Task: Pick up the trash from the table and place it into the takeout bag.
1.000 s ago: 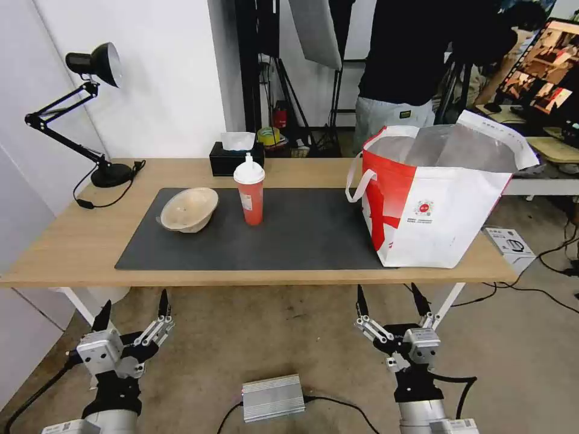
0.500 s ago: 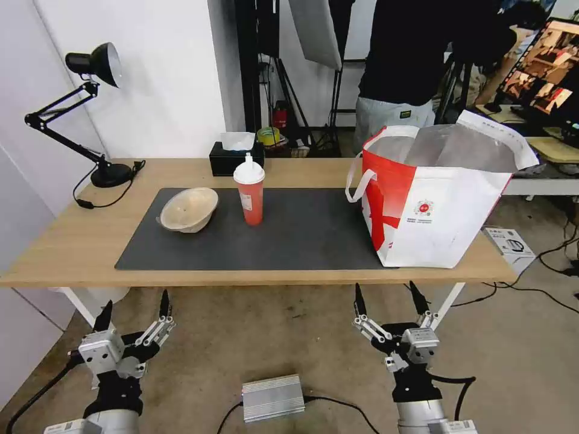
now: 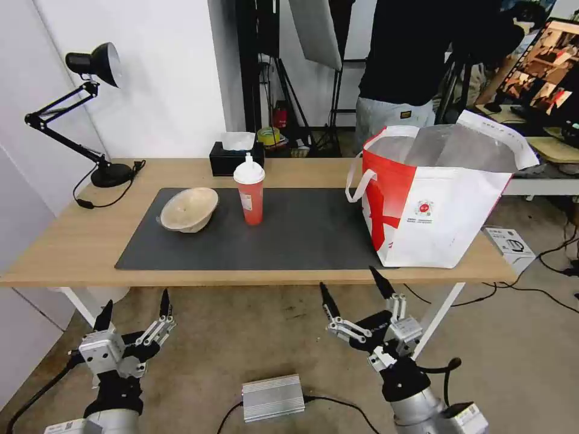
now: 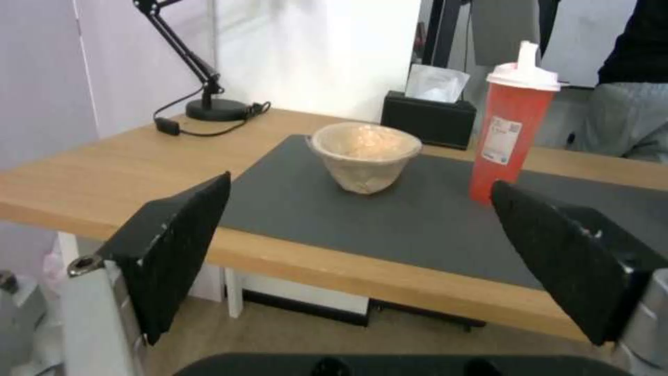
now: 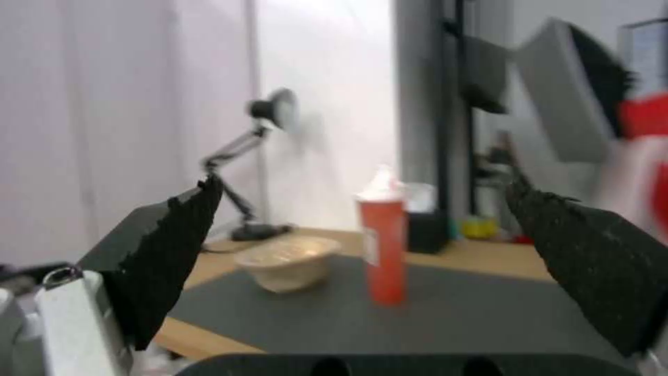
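Fingers spread on both — the right gripper (image 3: 356,288) is tilting toward the red cup (image 3: 249,194) and beige bowl (image 3: 188,209) on the table (image 3: 72,241), probably lining up a grasp; the takeout bag (image 3: 431,199) is gaping far right, the left gripper (image 3: 134,304) hanging low.

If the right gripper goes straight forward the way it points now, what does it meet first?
Probably the red cup: it stands between the open fingers of the right gripper, which is higher than the table top. Depth is unclear.

The takeout bag (image 5: 644,151) is blurred and cut off by the right wrist view's edge.
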Controlling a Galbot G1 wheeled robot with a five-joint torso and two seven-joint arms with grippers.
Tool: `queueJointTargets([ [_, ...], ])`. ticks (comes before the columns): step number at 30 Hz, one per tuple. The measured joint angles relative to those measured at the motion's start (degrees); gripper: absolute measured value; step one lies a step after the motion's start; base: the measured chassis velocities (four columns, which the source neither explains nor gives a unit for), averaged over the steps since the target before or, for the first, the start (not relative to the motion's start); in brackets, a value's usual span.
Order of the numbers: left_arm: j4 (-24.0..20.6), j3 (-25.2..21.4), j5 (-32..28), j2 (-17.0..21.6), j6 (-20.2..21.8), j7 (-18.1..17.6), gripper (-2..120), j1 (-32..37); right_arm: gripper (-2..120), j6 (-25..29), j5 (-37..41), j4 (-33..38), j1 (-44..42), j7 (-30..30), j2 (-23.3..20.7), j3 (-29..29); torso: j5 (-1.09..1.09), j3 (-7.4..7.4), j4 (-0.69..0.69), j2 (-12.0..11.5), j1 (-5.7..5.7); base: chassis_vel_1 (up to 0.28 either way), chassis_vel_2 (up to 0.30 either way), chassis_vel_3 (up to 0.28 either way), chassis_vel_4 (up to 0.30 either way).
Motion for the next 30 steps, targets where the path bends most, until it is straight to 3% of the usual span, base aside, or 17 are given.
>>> queueJointTargets([
  [14, 0.28, 0.04, 1.09, -2.16, -1.04, 1.33, 100, 0.76, 100, -4.25, 7.62, -0.36, 12.5, -3.36, -6.75, -0.44, 0.0, 0.0, -0.01, 0.0, 0.0, 0.0, 0.0, 0.0, 0.0],
  [17, 0.15, 0.06, 1.5, -2.63, -1.17, 1.71, 100, 1.14, 100, -6.36, 12.36, -0.57, 17.03, -3.27, -7.43, -2.52, 0.01, 0.01, 0.0, 0.0, 0.0, 0.0, 0.0, 0.0, 0.0],
  [24, -0.01, -0.64, 2.04, -3.43, -1.25, 1.26, 100, 1.43, 100, -11.64, 20.7, -2.19, 27.81, -1.58, -6.66, -8.95, -0.01, 0.01, 0.0, 0.0, 0.0, 0.0, 0.0, 0.0, 0.0],
  [30, -0.02, -0.81, 2.07, -3.78, -1.24, 1.25, 100, 1.43, 100, -14.43, 23.02, -4.85, 33.75, -0.69, -4.52, -11.87, -0.01, 0.01, 0.0, 0.0, 0.0, 0.0, 0.0, 0.0, 0.0],
])
